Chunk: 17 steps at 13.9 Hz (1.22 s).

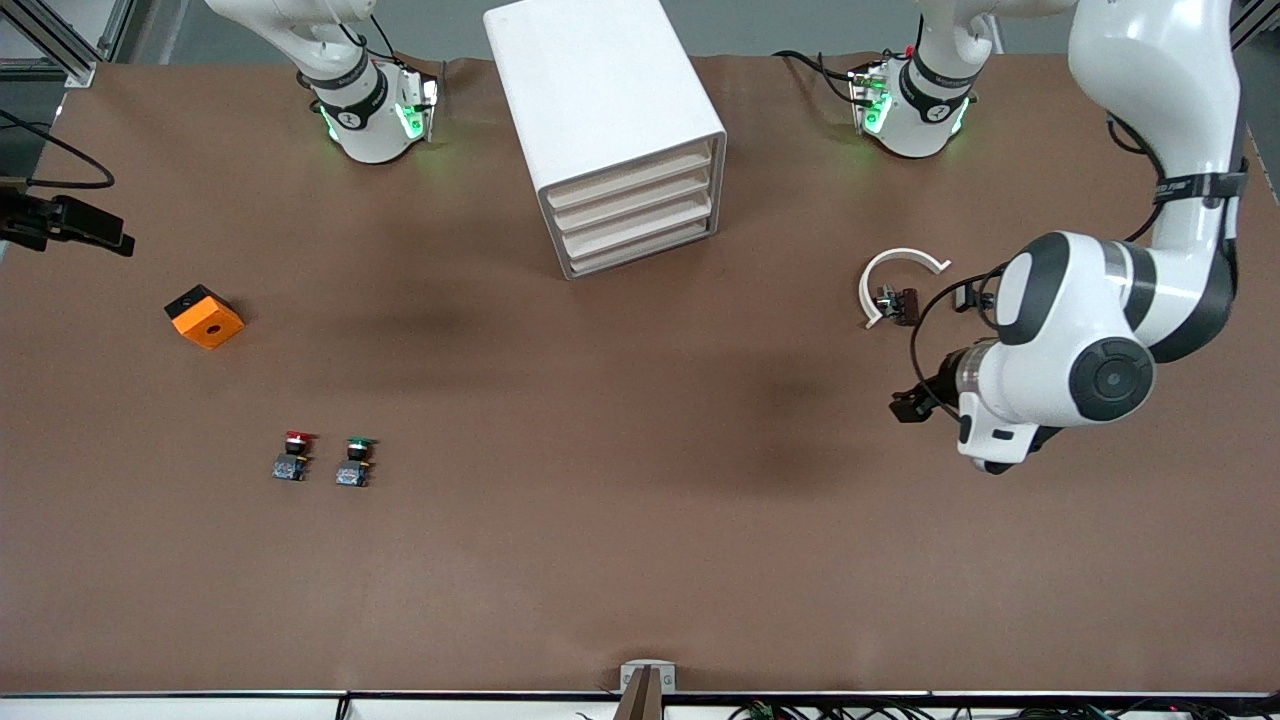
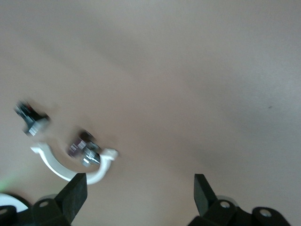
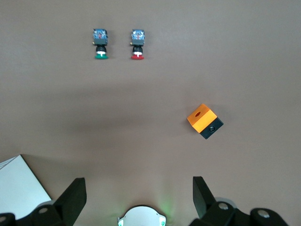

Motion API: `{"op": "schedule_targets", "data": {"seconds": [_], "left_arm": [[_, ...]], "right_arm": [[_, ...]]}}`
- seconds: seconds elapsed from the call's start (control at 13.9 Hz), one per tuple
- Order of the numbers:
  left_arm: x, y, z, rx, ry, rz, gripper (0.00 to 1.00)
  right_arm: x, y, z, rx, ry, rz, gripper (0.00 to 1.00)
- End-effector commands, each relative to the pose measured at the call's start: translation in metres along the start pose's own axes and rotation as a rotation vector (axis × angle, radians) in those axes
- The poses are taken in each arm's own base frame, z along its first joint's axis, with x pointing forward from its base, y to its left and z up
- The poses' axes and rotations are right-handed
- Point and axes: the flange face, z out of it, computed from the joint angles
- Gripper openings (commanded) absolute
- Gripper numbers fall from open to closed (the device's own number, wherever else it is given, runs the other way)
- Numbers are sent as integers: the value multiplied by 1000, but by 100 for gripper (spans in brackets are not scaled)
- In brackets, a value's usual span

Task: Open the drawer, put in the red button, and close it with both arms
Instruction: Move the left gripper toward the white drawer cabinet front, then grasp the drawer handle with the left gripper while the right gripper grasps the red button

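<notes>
White left arm bent low, its tool (image 2: 136,188) wide apart over bare table by a white ring (image 1: 893,283); right tool (image 3: 136,190) likewise gaping.

You are looking at three cream-fronted drawers (image 1: 634,208) sitting shut and stacked in the white cabinet (image 1: 598,95) at the table's middle. The red button (image 1: 293,455) is lying on its side on the bare brown table (image 1: 620,520), nearer the front camera, just beside the green-capped button (image 1: 356,461).
</notes>
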Motion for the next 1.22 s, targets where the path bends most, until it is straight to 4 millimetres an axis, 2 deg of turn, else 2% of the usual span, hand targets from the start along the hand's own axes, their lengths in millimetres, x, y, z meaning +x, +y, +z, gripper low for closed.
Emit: {"op": "schedule_targets", "data": {"seconds": [0.0, 0.14, 0.22, 0.43, 0.58, 0.86, 1.01, 1.15], "left_arm": [[-13, 28, 25, -6, -108, -159, 100], [-25, 45, 34, -11, -187, -291, 100], [-31, 54, 36, -4, -210, -344, 100], [-54, 77, 45, 48, -273, -459, 100], [-62, 85, 53, 54, -333, -531, 100], [-71, 98, 79, 110, -452, -714, 100], [-76, 103, 95, 161, -528, -781, 100], [-90, 107, 106, 231, -596, -810, 100]], "right_arm": [[29, 25, 30, -12, -46, 28, 100], [35, 18, 29, -16, -9, 33, 100], [41, 13, 34, -19, 16, 47, 100], [61, -2, 64, -20, 79, 93, 100], [80, -4, 95, -16, 113, 89, 100], [136, -2, 174, -10, 155, 95, 100], [148, -4, 207, -5, 211, 95, 100], [159, -1, 235, -2, 259, 108, 100]]}}
